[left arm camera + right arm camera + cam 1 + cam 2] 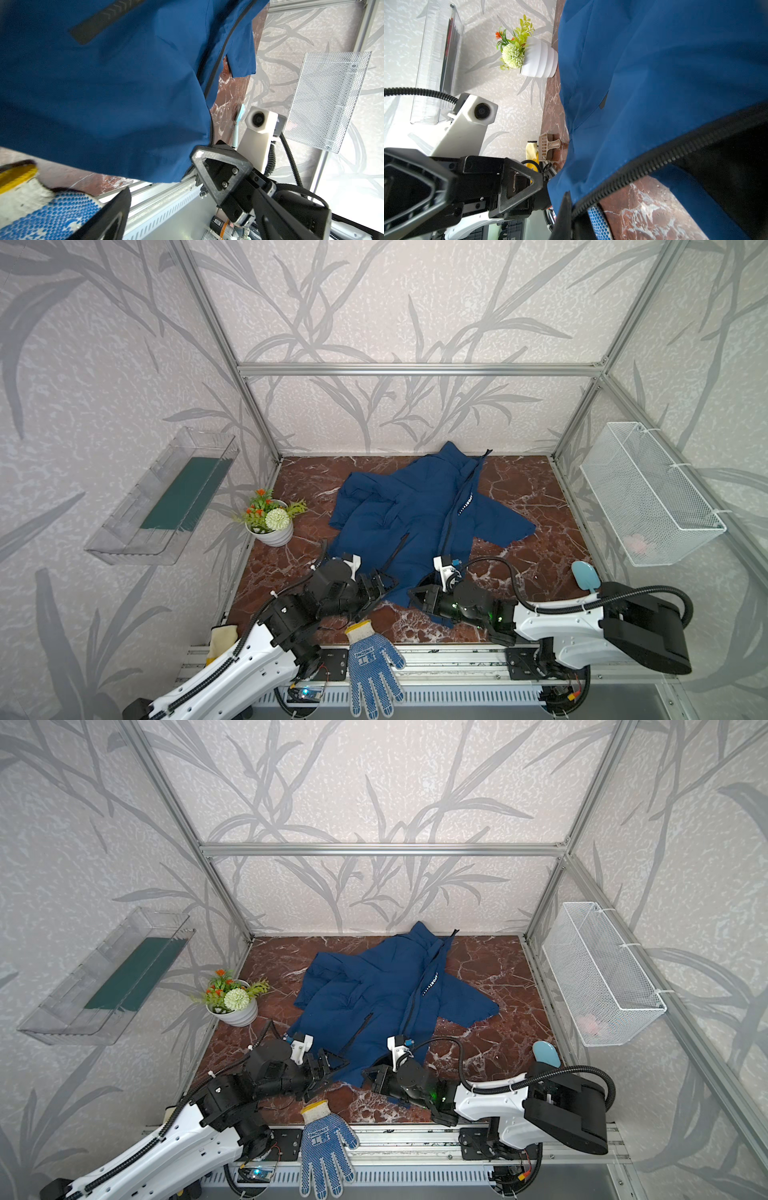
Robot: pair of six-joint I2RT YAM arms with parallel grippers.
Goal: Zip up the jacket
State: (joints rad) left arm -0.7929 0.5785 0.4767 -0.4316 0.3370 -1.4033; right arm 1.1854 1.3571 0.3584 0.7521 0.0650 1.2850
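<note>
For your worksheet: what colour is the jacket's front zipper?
The zipper is black; clearest in the right wrist view.

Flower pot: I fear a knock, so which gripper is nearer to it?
Left. The left gripper is by the jacket, right of the flower pot in both top views; the right gripper lies farther right.

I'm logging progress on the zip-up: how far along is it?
Done: the jacket lies front up on the table. In hand: the right gripper has its jaws shut on the hem at the front zipper; the left gripper hovers open beside the hem. Left: joining and closing the zipper; its lower teeth lie unjoined.
</note>
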